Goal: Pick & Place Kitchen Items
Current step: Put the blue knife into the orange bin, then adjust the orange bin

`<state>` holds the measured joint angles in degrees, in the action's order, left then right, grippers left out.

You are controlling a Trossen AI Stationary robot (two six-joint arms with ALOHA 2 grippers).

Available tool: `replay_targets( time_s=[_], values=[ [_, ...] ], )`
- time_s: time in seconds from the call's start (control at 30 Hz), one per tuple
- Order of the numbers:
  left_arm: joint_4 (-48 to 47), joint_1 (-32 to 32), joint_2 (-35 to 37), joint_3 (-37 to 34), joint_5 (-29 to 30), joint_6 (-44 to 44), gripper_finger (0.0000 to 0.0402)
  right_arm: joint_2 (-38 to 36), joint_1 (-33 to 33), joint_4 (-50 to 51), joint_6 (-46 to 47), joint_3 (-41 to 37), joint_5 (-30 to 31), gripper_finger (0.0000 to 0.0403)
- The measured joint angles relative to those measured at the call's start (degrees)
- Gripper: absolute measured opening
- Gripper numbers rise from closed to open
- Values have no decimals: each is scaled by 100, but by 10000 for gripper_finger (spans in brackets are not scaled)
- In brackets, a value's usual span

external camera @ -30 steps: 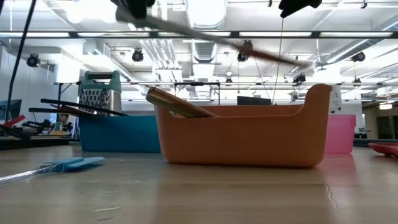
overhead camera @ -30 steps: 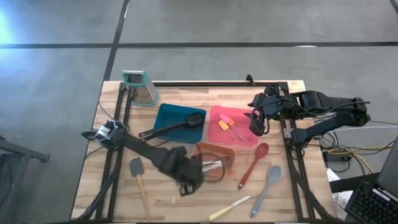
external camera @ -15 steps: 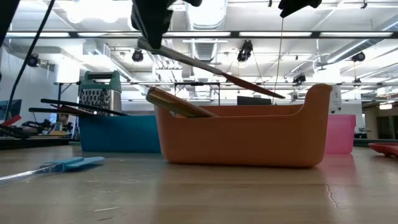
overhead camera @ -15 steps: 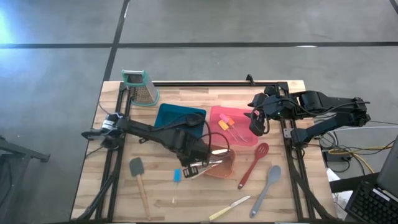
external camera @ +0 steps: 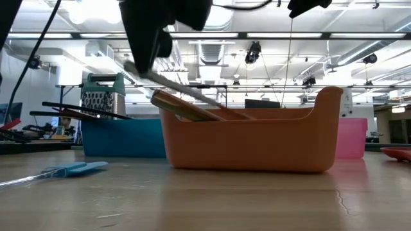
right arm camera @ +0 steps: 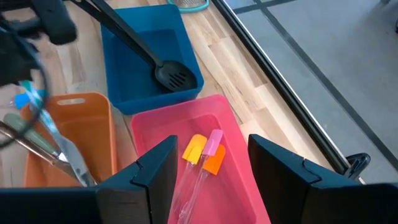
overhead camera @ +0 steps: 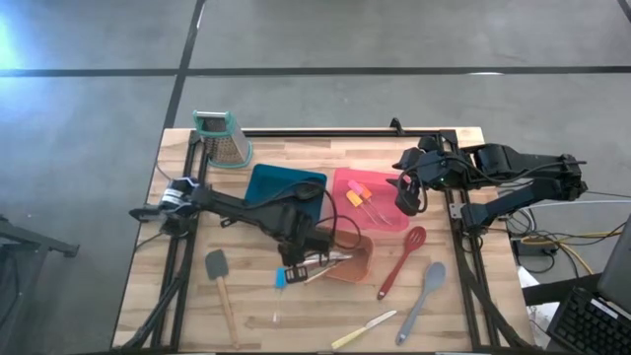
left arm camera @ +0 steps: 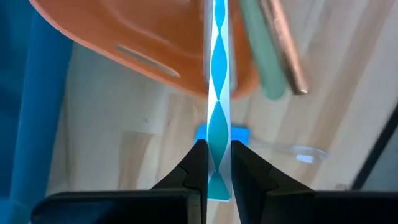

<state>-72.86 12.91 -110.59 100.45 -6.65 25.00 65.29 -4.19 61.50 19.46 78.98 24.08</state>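
The left gripper (left arm camera: 217, 163), jaws clamping a blue-handled knife (left arm camera: 218, 93), is hovering over the orange tray (overhead camera: 361, 262); lowering before release looks wise. The right gripper (right arm camera: 205, 167) is waiting open-jawed above the pink tray (right arm camera: 236, 134).

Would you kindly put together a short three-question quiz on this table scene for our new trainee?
1. True or false: the left gripper is shut on a slim blue-and-clear utensil at the orange tray.
2. Which tray holds the black slotted spoon? A) pink tray B) blue tray C) orange tray
3. Fill in: the right gripper hovers with open fingers over the ___ tray.

Key: 1 true; 2 B; 3 pink.
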Motion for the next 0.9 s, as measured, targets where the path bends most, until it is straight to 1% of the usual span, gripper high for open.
replay_targets(
  time_s=[0.17, 0.27, 0.33, 0.43, 0.53, 0.6, 0.67, 0.73, 0.83, 0.9],
  values=[
    [520, -160, -2, -476, -95, -122, 45, 19, 0, -42, 3, 0, 2, 187],
    [542, -202, 0, -571, -317, -301, 46, 19, 0, -44, 109, 0, 2, 187],
    [518, -229, 0, -583, -630, -587, 73, 19, 0, -43, 133, 0, 0, 187],
    [491, -251, 0, -572, -1027, -802, 144, 19, 0, -44, 153, 0, 0, 187],
    [485, -281, 1, -468, -1062, -840, 204, 19, -1, -42, 153, 0, 0, 187],
    [485, -325, 2, -362, -1056, -835, 231, 19, 0, -42, 153, 0, 0, 187],
    [475, -373, 2, -237, -1053, -793, 248, 19, 0, -40, 155, 0, -4, 187],
    [320, -430, 2, -47, -1049, -734, 257, 19, -1, -24, 184, 0, -8, 187],
    [-176, -534, 7, 318, -1043, -697, 260, 19, -5, 38, 250, 0, -76, 187],
    [-563, -600, 12, 568, -1029, -618, 259, 19, -13, 139, 267, 0, -266, 187]
  ],
)
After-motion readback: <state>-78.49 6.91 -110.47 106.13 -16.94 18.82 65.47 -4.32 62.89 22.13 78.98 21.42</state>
